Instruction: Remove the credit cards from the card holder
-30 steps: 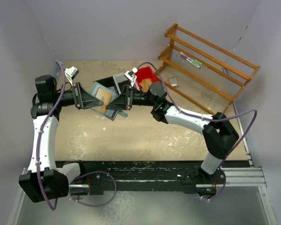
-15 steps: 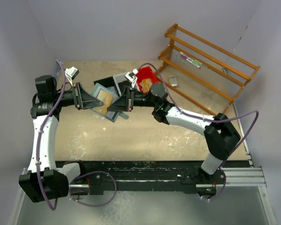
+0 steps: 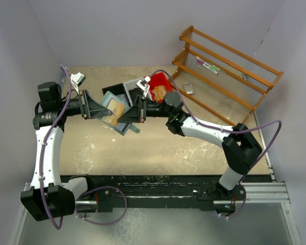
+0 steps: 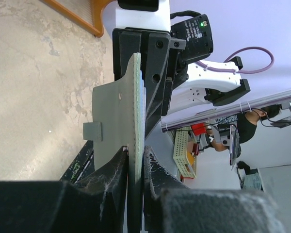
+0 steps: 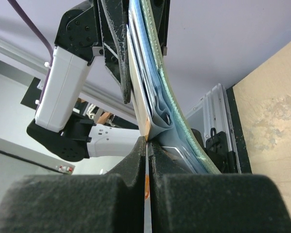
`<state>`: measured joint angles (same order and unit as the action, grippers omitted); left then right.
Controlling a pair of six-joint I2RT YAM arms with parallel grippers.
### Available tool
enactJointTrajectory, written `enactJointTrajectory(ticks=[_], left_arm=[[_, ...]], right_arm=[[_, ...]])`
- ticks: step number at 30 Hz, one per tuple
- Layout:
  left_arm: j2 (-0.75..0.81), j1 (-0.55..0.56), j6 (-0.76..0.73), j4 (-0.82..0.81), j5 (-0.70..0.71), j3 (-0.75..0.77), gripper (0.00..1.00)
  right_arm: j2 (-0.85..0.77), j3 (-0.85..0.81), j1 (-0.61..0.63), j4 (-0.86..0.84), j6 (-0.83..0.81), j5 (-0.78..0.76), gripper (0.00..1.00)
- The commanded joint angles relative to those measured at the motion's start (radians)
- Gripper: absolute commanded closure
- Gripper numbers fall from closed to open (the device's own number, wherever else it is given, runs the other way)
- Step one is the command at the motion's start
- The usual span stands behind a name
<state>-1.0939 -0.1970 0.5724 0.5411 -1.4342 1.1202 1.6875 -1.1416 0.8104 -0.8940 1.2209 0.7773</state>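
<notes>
Tan tabletop (image 3: 143, 150): card holder (image 3: 113, 107) held aloft between arms. Left gripper (image 4: 134, 160) clamps its cover; right gripper (image 5: 146, 145) pinches, apparently, one tan credit card (image 5: 140, 104) inside it.

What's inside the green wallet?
The wallet shows clear pocket pages and a tan-orange card pinched by the right tool. Any other cards are hidden between pages.

One card holder (image 3: 108, 98), one tan card (image 3: 115, 106), one red bin (image 3: 164, 79), one wooden rack (image 3: 185, 38).
</notes>
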Motion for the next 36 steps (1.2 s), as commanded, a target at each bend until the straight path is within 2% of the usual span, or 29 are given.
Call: enactJointTrajectory(ticks=[1,9,15,17,21,25,31,34,36], left_arm=[[0.031,0.0,0.004,-0.015,-0.071,0.052,0.83],[0.038,-0.001,0.001,-0.015,-0.067,0.057,0.82],[0.042,0.0,-0.009,-0.014,-0.059,0.056,0.82],[0.043,0.0,-0.009,-0.013,-0.058,0.058,0.82],[0.048,-0.001,-0.013,-0.011,-0.057,0.059,0.82],[0.051,0.0,-0.026,0.001,-0.056,0.059,0.81],[0.054,0.0,-0.071,0.041,-0.041,0.062,0.81],[0.054,0.0,-0.097,0.059,-0.034,0.065,0.81],[0.053,-0.001,-0.107,0.072,-0.034,0.067,0.78]], right_arm=[[-0.029,0.028,-0.007,-0.038,0.002,0.002,1.0],[-0.036,0.062,-0.017,-0.069,0.037,-0.011,1.0],[-0.03,0.049,-0.025,-0.138,0.116,-0.05,0.67],[-0.025,0.025,-0.025,-0.129,0.12,-0.063,0.65],[0.004,-0.013,-0.025,-0.148,0.144,-0.069,0.68],[0.027,-0.026,-0.025,-0.183,0.167,-0.073,0.79],[0.02,-0.029,-0.026,-0.189,0.173,-0.066,0.89],[0.018,-0.027,-0.028,-0.188,0.17,-0.059,0.99],[0.017,-0.027,-0.028,-0.192,0.171,-0.06,1.0]])
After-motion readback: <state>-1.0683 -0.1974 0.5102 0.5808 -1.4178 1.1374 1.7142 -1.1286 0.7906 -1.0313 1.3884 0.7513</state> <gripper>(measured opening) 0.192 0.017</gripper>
